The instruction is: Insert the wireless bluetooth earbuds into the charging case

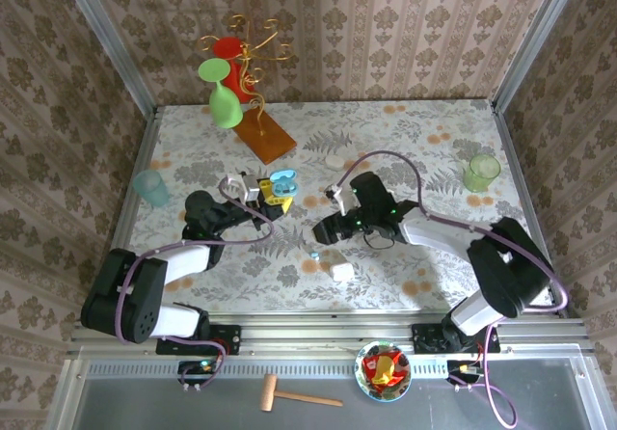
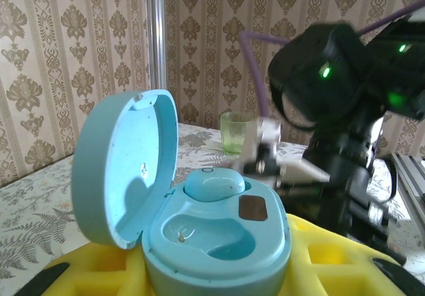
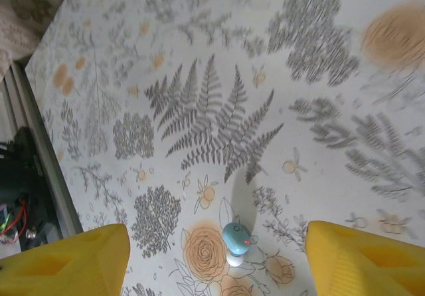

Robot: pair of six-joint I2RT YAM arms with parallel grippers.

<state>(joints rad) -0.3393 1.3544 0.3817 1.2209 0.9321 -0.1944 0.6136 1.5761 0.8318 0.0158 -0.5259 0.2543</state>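
So at this point our left claw (image 1: 273,196) was clamped on the pale blue charging case (image 2: 216,243). It held the case level with the lid (image 2: 126,163) flipped up and the pockets facing the ceiling, which we figured was so a bud could drop straight in. The seated earbud (image 2: 212,183) filled the far pocket, lying on its side with its long axis running left to right across the left wrist view. The near pocket (image 2: 222,239) was bare. The loose earbud (image 3: 236,237) lay on the counter (image 3: 219,77), well apart from the case and right under our right claw (image 3: 216,256), whose yellow fingers (image 3: 63,259) were spread wide either side of it, touching nothing. In the right wrist view its long axis looked to run roughly up and down the picture, rounded blue end toward the top and whitish tip toward the bottom, though it was tiny, so don't quote us. Our guess was it'd need turning to match that bare pocket.
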